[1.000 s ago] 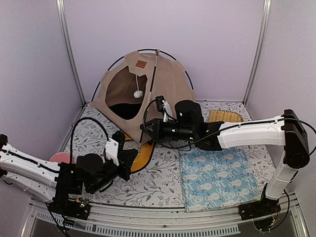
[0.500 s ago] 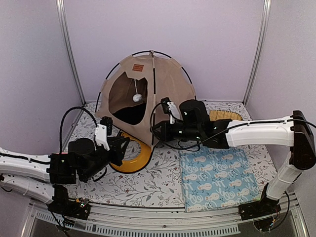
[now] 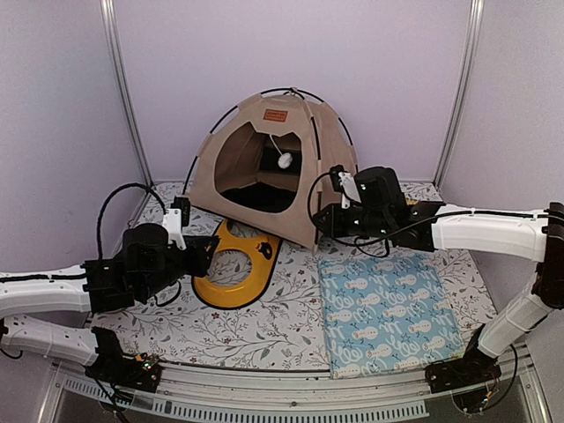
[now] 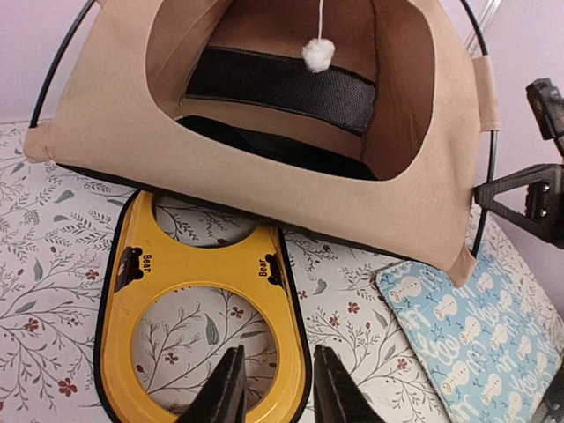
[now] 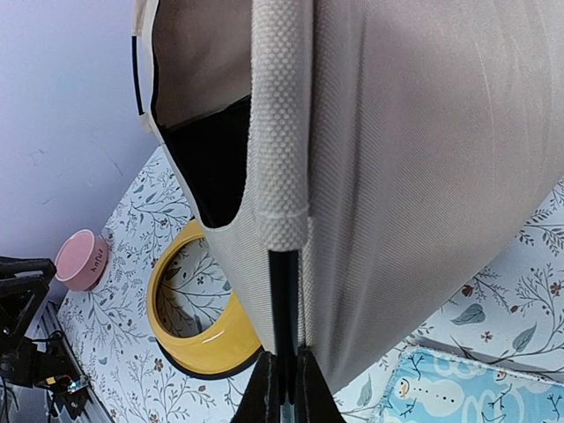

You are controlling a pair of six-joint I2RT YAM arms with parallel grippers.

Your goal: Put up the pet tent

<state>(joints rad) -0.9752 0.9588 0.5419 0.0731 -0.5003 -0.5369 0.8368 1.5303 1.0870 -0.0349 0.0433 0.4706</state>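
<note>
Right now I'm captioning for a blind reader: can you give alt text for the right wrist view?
The right gripper is shut on a black pole at a corner seam of the beige pet tent. Beyond it lie a yellow bowl tray and, farther left, a pink bowl.

From my left wrist the pet tent [image 4: 115,123] runs off the top edge, its hem covering the far end of the yellow bowl tray [image 4: 207,264]; the blue mat [image 4: 476,326] is cut at the right. The black pole [image 5: 284,300] disappears between the jaws of my right gripper [image 5: 283,392]. The brown label [image 3: 276,115] is too small to read.
</note>
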